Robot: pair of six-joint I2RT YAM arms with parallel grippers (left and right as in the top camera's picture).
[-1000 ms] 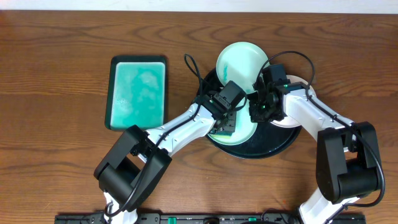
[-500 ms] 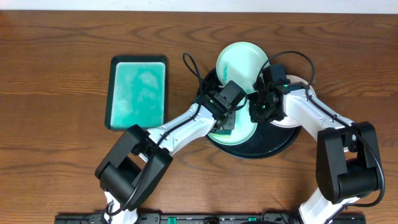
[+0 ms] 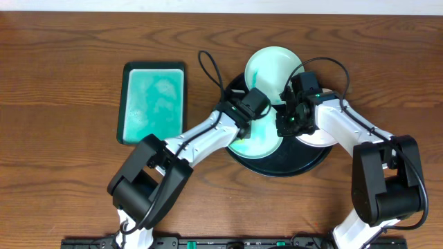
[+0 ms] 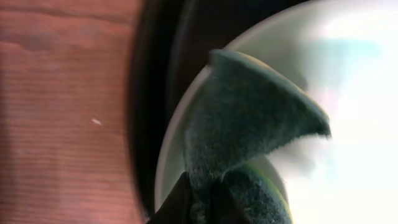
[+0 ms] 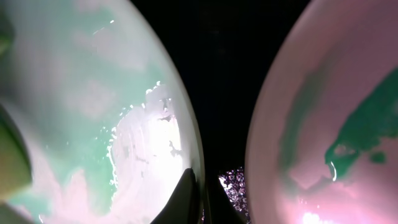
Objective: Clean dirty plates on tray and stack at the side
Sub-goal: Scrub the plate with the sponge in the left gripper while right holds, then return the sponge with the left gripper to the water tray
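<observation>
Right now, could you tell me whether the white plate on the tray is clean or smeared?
Smeared: the right wrist view shows a dark teal streak across the white plate.

The table [image 3: 69,41] is reddish-brown wood with darker wavy grain; the tray [image 3: 304,163] is plain black; 2 plates are pale mint green, the far plate [image 3: 266,66] marked with a teal streak, the near plate [image 3: 266,142] blotched with whiter wet glare; the white plate [image 5: 298,124] looks pinkish close up and carries 1 dark teal smear; the sponge tray [image 3: 125,104] has a black rim around bright teal mottled with paler patches; the sponge [image 4: 249,137] is fuzzy dark grey-green over a yellow-green layer; both arms [image 3: 201,138] are white with black joints and black cables [image 3: 208,69].
</observation>
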